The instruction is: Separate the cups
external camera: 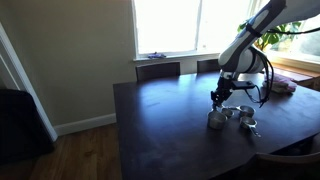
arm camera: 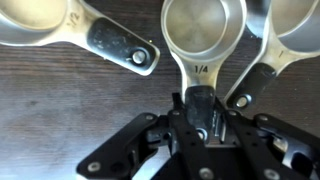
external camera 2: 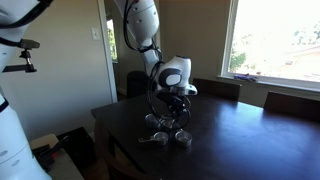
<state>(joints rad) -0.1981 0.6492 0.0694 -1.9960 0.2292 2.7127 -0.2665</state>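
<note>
Clamping the middle cup [arm camera: 203, 30] handle, the tool [arm camera: 205, 112] has neighbouring cups [arm camera: 55, 25] close beside.

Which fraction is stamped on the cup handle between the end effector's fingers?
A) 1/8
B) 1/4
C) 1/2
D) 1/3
B: in the wrist view the middle cup shows 1/4 on its handle, which runs down into the end effector.

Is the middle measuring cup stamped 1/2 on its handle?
No, the handle of the middle cup reads 1/4 in the wrist view.
</note>
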